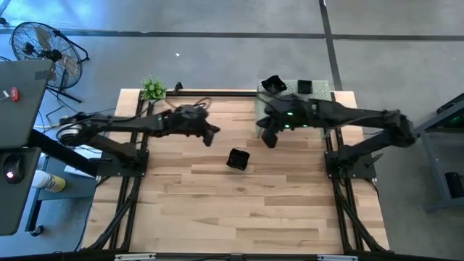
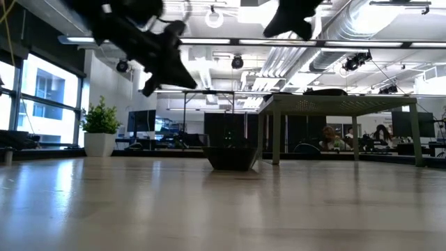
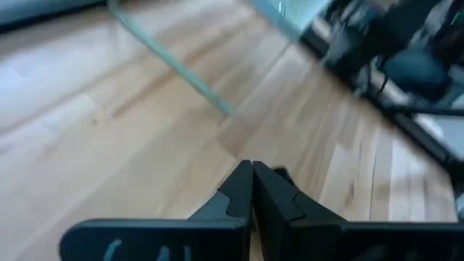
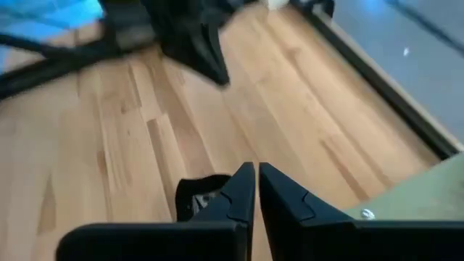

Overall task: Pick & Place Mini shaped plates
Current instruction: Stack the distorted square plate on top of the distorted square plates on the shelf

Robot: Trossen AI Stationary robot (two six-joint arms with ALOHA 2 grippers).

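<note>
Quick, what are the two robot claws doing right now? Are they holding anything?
Left gripper: shut, holding nothing.
Right gripper: shut, holding nothing; a plate lies on the table below.

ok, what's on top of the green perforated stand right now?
Two black plates show on the stand; the right arm covers its front part, so more could sit there.

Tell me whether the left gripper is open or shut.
Shut. In its wrist view the left gripper has both fingers pressed together with nothing between them, above the table, with a black plate partly showing behind the fingers.
</note>
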